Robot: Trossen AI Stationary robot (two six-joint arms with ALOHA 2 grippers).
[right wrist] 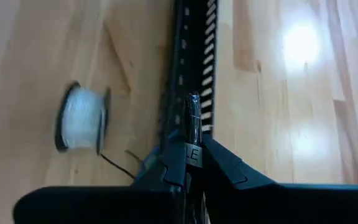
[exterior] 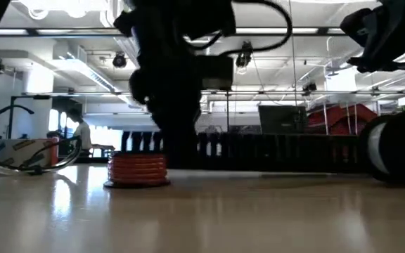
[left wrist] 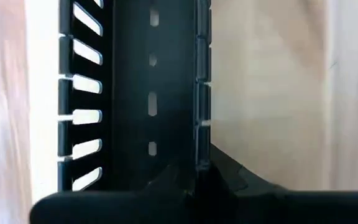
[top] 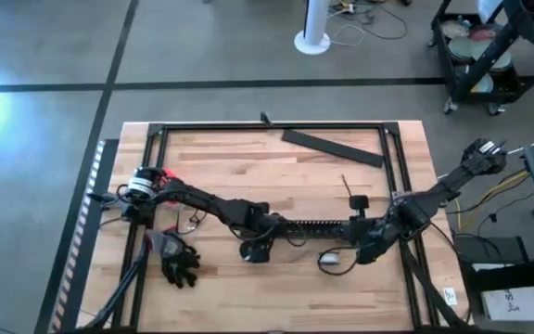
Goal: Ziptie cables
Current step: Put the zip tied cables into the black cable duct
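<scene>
just ziptie (right wrist: 193, 118) between right jaws

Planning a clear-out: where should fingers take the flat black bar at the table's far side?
Grip the flat black bar mid-length, across its narrow width, coming straight down. It lies flat and slanted on the table, bare wood both sides of its middle, so turn the wrist until the fingers square to its long edges.

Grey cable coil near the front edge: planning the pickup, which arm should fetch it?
Right. The right end effector sits beside the coil; the left end effector is farther along the duct.
</scene>
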